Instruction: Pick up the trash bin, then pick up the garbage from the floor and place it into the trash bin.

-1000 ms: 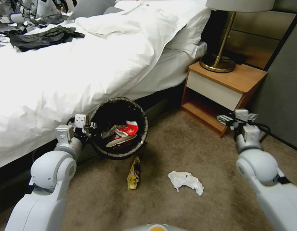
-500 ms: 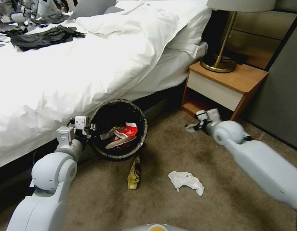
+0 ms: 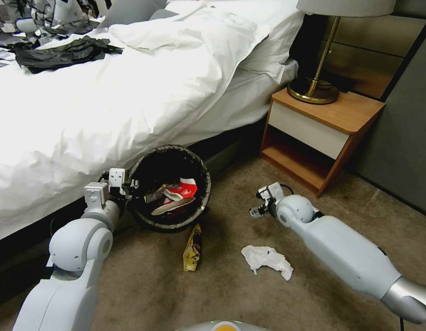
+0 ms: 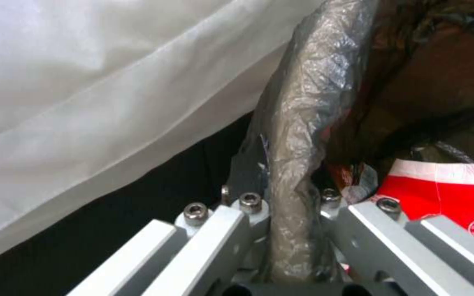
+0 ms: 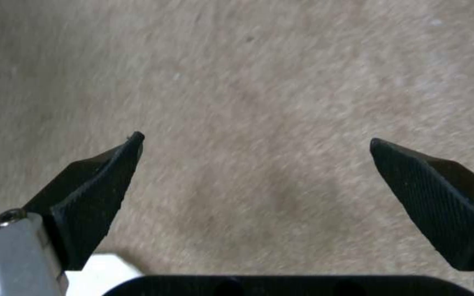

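Observation:
The trash bin [image 3: 169, 226] hangs tilted beside the bed, its dark bag folded over the rim [image 4: 297, 135]. My left gripper [image 3: 130, 185] is shut on that rim at the bin's left side, the bag-covered edge pinched between its fingers [image 4: 231, 222]. Red-and-white crushed cups [image 3: 180, 189] lie inside the bin, and one of these red cups [image 4: 445, 193] shows close up. Garbage on the floor [image 3: 144, 285]: a yellow snack wrapper [image 3: 192, 248] just below the bin and a crumpled white tissue [image 3: 267, 260]. My right gripper [image 3: 260, 206] is low over bare carpet [image 5: 248, 82], open and empty, near the tissue.
A bed with a white duvet [image 3: 130, 92] overhangs behind the bin. A wooden nightstand [image 3: 323, 124] with a brass lamp [image 3: 314, 89] stands at the right, next to a dark wall panel [image 3: 406, 138]. Open carpet lies in front of me.
My right arm has swung down and left from beside the nightstand to just above the carpet near the tissue. The left gripper keeps its hold on the bin.

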### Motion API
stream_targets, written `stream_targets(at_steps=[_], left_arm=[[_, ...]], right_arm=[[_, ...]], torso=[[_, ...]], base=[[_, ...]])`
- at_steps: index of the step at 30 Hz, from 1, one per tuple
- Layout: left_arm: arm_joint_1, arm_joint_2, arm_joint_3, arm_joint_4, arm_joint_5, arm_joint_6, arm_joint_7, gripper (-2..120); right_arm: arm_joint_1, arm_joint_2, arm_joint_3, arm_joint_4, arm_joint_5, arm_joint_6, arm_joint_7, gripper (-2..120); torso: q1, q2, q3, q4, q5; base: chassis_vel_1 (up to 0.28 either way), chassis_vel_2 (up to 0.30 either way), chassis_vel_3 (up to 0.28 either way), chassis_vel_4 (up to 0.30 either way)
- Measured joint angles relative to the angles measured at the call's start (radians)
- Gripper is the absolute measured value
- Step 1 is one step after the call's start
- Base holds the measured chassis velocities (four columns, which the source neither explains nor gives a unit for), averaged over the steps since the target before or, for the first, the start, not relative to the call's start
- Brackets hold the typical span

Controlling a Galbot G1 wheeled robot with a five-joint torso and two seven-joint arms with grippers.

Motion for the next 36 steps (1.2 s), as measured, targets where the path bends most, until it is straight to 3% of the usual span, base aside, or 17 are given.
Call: stream_targets(at_steps=[17,27,36], left_arm=[[0.002,-0.012,0.006,0.018,0.011,0.0,0.004,0],[-0.005,-0.011,0.003,0.028,0.008,0.0,0.008,0],[-0.006,-0.009,-0.002,0.03,0.006,0.0,0.01,0]], right_arm=[[-0.013,0.008,-0.212,0.053,0.032,0.002,0.065,100],[-0.028,0.015,-0.259,0.047,0.051,0.003,0.082,100],[-0.072,-0.006,-0.225,0.004,-0.006,0.003,0.055,100]], torso=[[0.0,0.0,0.0,0.0001,0.0002],[0.0,0.0,0.0,0.0,0.0001],[0.0,0.0,0.0,-0.0001,-0.0001]], base=[[0.0,0.0,0.0,0.0],[0.0,0.0,0.0,0.0],[0.0,0.0,0.0,0.0]])
